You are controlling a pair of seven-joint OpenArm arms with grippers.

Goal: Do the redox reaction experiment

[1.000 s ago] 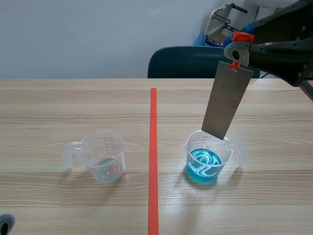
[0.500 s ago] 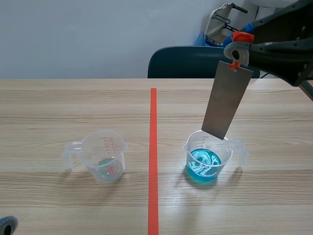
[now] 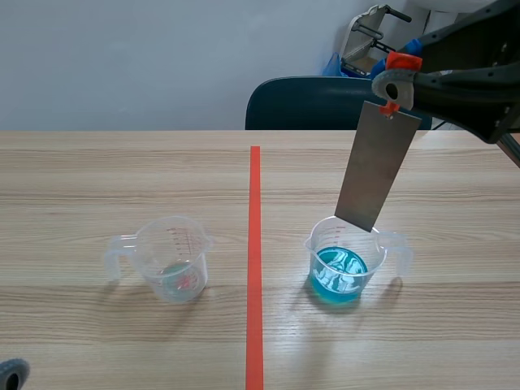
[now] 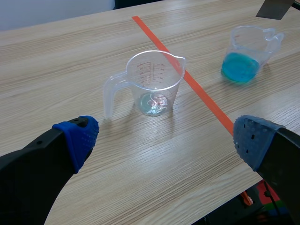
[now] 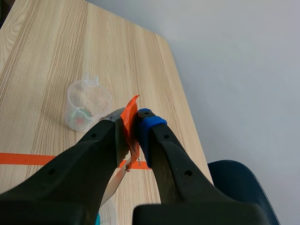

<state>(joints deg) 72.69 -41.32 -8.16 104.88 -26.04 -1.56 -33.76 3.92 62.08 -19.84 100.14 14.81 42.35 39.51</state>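
— Pale wooden table, grey wall behind. Where's the metal strip?
— Hanging tilted just above the cup of blue liquid. The right pincer is clamped on the strip's orange tab.
— And the left pincer?
— Fingers spread wide, holding nothing, well apart from the blue cup, with the clear cup between them.
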